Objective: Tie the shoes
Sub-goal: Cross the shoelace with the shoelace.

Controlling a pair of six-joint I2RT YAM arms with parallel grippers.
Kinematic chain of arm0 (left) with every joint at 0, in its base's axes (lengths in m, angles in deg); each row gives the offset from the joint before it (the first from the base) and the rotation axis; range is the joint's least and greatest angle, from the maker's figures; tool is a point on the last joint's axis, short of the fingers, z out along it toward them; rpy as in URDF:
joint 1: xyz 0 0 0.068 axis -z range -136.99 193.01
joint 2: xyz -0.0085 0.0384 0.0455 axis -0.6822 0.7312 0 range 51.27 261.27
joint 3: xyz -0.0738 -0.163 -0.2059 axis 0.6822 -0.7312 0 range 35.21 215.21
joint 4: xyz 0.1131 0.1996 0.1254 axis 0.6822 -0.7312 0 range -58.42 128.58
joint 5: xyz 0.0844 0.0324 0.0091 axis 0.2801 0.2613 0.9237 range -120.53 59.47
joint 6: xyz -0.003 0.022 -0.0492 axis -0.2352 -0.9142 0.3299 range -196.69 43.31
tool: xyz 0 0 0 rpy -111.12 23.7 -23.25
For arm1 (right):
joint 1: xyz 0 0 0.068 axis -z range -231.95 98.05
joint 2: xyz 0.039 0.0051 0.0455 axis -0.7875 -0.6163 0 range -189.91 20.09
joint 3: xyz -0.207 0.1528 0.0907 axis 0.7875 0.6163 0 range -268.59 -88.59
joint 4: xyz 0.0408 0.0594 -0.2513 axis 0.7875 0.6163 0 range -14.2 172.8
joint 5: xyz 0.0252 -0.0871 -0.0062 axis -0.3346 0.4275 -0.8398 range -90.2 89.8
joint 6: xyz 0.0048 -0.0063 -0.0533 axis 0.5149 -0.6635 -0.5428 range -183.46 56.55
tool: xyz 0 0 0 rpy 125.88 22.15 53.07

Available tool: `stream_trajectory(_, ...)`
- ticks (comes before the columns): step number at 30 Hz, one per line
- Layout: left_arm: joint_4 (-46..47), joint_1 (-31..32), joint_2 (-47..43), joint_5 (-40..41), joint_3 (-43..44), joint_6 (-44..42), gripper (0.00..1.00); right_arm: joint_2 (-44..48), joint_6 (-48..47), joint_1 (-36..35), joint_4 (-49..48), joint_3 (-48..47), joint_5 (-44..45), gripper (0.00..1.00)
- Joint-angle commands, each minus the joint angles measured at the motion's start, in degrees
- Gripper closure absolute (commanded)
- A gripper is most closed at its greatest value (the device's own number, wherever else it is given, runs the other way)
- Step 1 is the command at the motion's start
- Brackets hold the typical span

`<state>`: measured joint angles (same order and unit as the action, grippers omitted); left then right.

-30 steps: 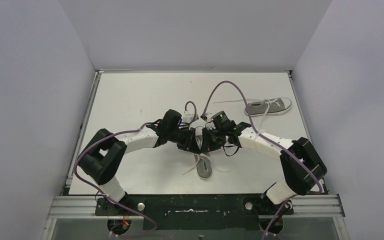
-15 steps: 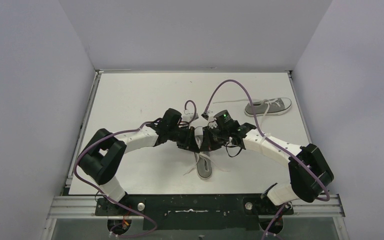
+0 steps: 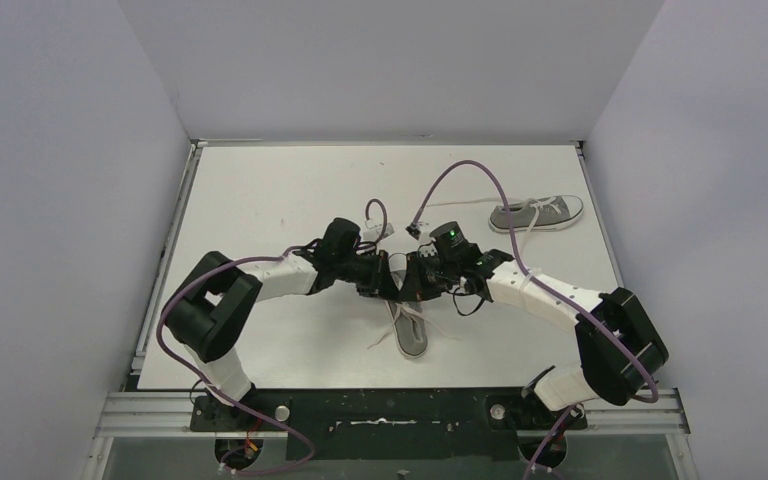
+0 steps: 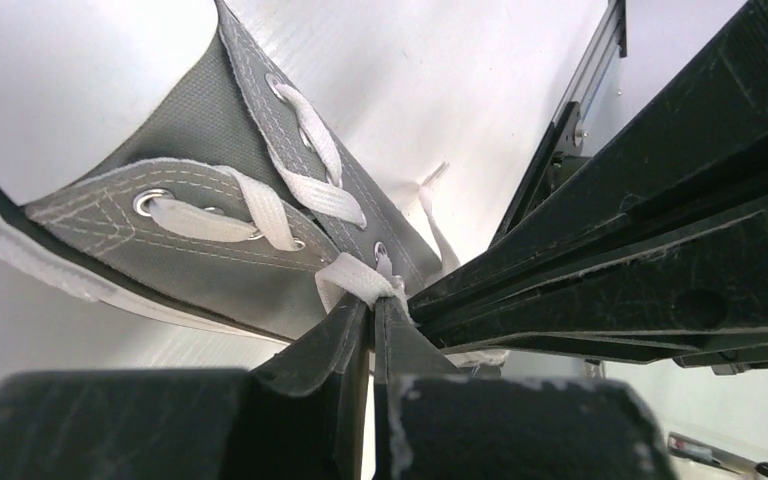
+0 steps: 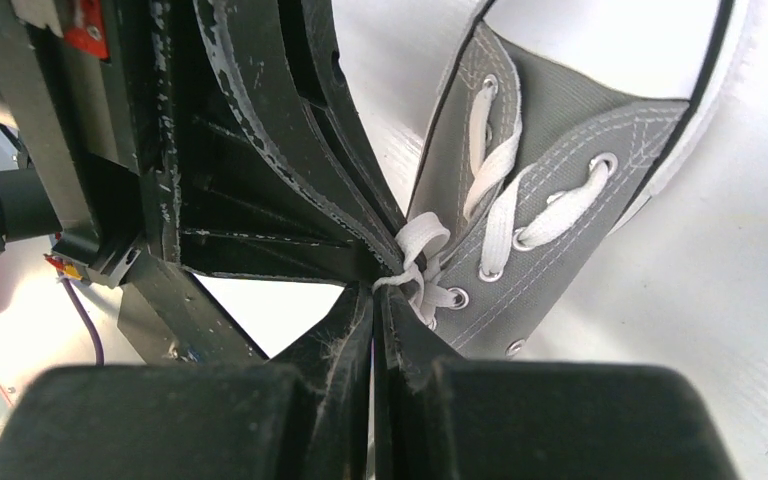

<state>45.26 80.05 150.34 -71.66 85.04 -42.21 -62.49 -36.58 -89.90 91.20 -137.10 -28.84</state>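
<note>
Lace (image 4: 355,278) of shoe (image 4: 195,140) lies pinched in left pincer (image 4: 372,306) and right pincer (image 5: 373,296).

The left arm (image 3: 260,283) and the right arm (image 3: 550,293) are arching inward toward each other, wrists hanging low, both pairs of jaws pinching shut, tips almost touching.

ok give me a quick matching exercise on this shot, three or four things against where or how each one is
Things: 1 left gripper; 2 near shoe; 3 far shoe; 4 cable.
States: a alone at the far right of the table; b purple; c shut on a lace; d mid-table, lace pinched.
Pairs: 1c, 2d, 3a, 4b.
</note>
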Motion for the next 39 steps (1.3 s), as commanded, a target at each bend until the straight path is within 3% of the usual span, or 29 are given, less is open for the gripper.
stream_trajectory(1,15.11,-0.30,1.42,-2.73,-1.76,6.20,1.00,2.20,3.64,-0.67,-6.89,-0.23,-1.99,1.00)
stream_trajectory(11,38.12,-2.90,3.09,0.19,-10.13,17.49,1.00,6.71,4.78,-1.57,-5.33,1.79,-3.72,1.00)
stream_trajectory(16,34.22,-3.27,0.61,1.72,-10.23,14.81,1.00,9.33,5.81,0.50,-5.75,5.91,-3.09,1.00)
stream_trajectory(25,36.16,-2.88,-0.32,4.40,-10.58,17.08,1.00,6.30,9.28,0.26,-12.72,5.21,-4.44,1.00)
stream_trajectory(30,46.15,-4.79,1.17,5.54,-13.81,23.79,1.00,4.82,9.37,0.14,-12.66,3.66,-4.99,1.00)
stream_trajectory(39,51.92,-4.96,1.45,4.85,-15.36,27.81,1.00,5.27,9.95,0.38,-12.78,5.35,-5.04,1.00)
